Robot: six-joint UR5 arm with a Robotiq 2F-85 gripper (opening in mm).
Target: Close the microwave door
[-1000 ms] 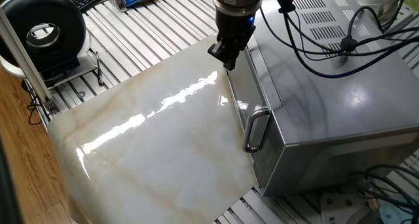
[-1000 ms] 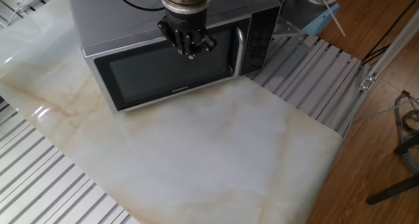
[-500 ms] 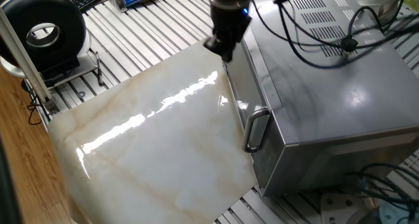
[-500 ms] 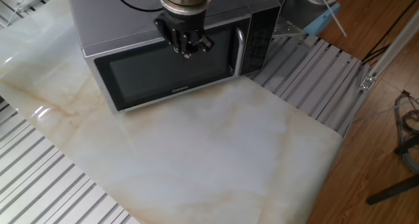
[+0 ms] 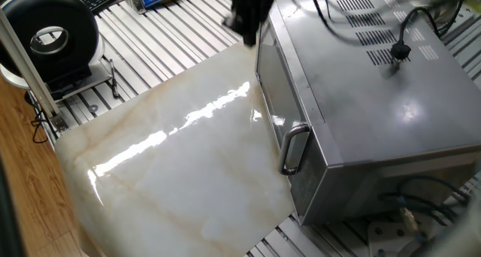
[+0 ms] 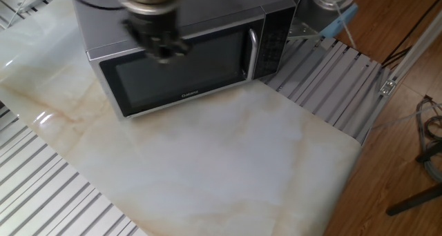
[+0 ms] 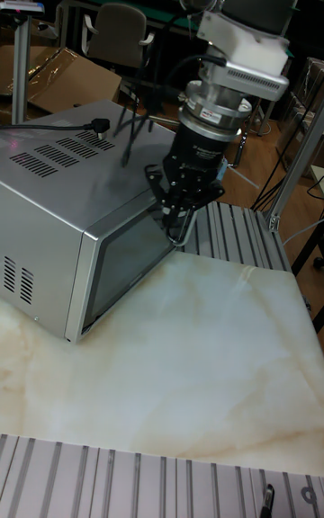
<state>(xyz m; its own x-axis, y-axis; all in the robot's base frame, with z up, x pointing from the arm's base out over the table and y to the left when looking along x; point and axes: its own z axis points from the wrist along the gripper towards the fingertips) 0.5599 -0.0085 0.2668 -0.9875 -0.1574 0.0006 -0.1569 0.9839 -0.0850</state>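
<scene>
One microwave (image 6: 173,29), one door, one gripper.

The microwave door (image 6: 181,74) is shut flat against the front of the silver box, its bar handle (image 5: 294,149) at one end. The box sits on a shiny pale marble board (image 5: 173,167) over a table of metal slats (image 6: 331,77). The gripper (image 7: 180,232) hangs by the door's top edge, holding nothing; its fingers look close together, but I cannot tell for sure.

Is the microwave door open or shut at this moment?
Shut: the microwave door lies flush with the microwave front, no gap visible.

Fixed views overhead, about a quarter turn apart — tall view low; all share microwave (image 5: 376,107).
</scene>
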